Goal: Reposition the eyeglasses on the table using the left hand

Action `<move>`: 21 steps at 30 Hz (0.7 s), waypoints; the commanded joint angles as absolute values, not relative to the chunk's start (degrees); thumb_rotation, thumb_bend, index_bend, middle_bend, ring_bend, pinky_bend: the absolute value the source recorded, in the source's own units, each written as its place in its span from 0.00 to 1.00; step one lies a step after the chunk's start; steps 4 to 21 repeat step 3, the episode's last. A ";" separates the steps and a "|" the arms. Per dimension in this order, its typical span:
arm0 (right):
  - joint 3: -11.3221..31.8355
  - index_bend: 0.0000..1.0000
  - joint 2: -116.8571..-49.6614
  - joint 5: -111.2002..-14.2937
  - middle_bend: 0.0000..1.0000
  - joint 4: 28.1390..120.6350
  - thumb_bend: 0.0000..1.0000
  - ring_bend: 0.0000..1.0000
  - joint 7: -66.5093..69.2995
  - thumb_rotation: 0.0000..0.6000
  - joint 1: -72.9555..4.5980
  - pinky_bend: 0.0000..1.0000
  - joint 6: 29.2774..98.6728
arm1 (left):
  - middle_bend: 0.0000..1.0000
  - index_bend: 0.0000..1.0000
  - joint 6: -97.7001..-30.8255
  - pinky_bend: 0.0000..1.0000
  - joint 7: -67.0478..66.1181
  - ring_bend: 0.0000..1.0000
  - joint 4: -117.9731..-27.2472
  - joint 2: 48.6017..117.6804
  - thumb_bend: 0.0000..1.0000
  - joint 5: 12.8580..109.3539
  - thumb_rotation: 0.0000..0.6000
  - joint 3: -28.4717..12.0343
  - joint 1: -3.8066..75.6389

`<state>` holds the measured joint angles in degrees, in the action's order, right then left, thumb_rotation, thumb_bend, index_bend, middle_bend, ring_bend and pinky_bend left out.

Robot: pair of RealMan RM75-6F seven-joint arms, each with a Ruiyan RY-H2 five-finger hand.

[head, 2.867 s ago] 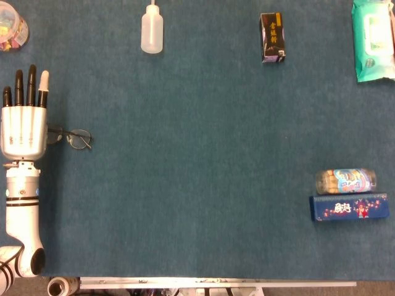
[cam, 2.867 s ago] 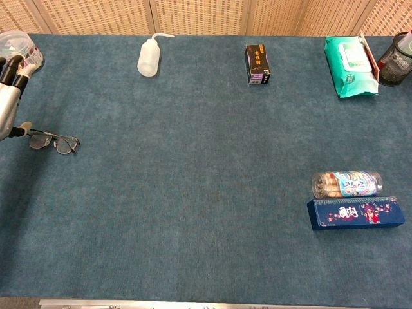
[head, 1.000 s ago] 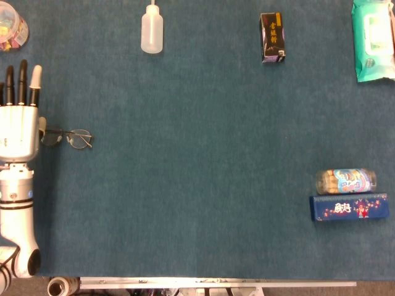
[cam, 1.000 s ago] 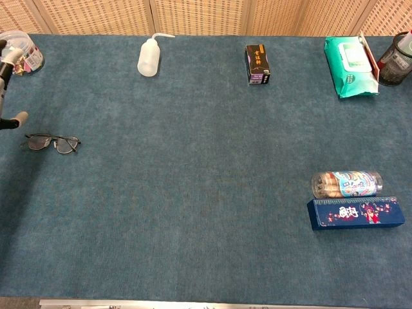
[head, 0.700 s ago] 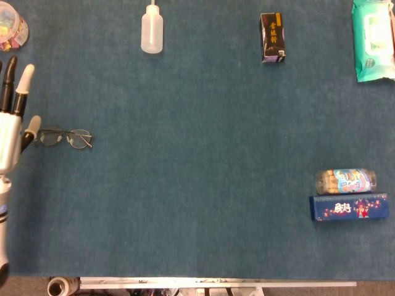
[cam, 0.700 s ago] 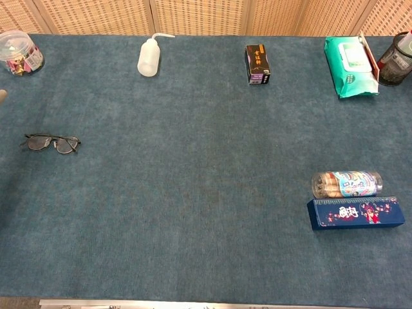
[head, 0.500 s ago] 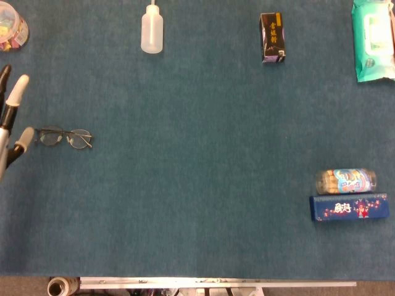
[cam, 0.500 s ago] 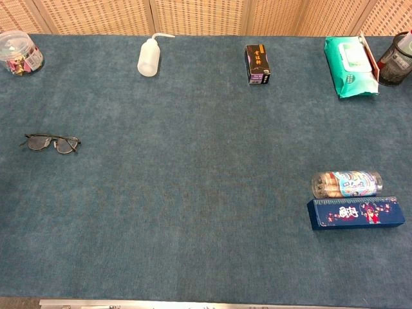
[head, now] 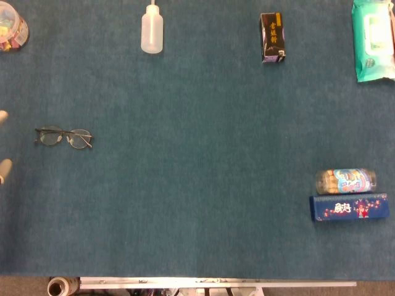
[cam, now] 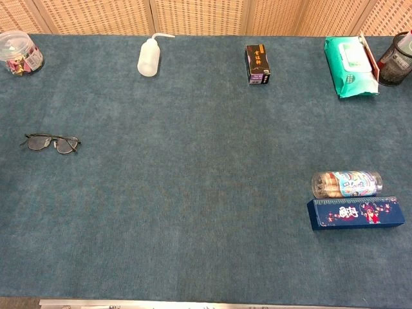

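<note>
The eyeglasses [head: 63,137], thin dark frames with round lenses, lie flat on the blue table cloth near the left side; the chest view shows the eyeglasses [cam: 51,142] lying alone. Of my left hand [head: 4,168] only two pale fingertips [head: 2,115] show at the left edge of the head view, spread apart, left of the glasses, touching nothing and holding nothing. The chest view does not show that hand. My right hand is in neither view.
A white squeeze bottle [head: 152,29], a black carton [head: 272,38] and a green wipes pack [head: 372,40] stand along the far edge. A candy jar [head: 11,26] sits far left. A snack tube [head: 345,180] and a blue box [head: 349,207] lie at the right.
My left hand has drawn back to the left, away from the eyeglasses, until only fingertips remain at the frame edge. The glasses stay where they lay.
</note>
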<state>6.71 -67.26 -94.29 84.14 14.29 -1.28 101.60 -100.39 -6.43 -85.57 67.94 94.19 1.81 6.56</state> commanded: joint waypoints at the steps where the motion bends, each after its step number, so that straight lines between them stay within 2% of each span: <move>1: 6.92 0.60 -67.40 -93.65 0.57 83.86 0.31 0.51 14.35 1.00 -1.61 0.52 100.79 | 0.16 0.20 -100.44 0.22 -6.33 0.13 -84.62 68.63 0.18 93.73 1.00 0.85 6.07; 21: 6.89 0.60 -67.34 -93.18 0.57 83.70 0.31 0.51 14.34 1.00 -1.97 0.52 99.69 | 0.16 0.20 -99.92 0.22 -5.63 0.13 -84.64 68.55 0.18 93.34 1.00 0.50 6.08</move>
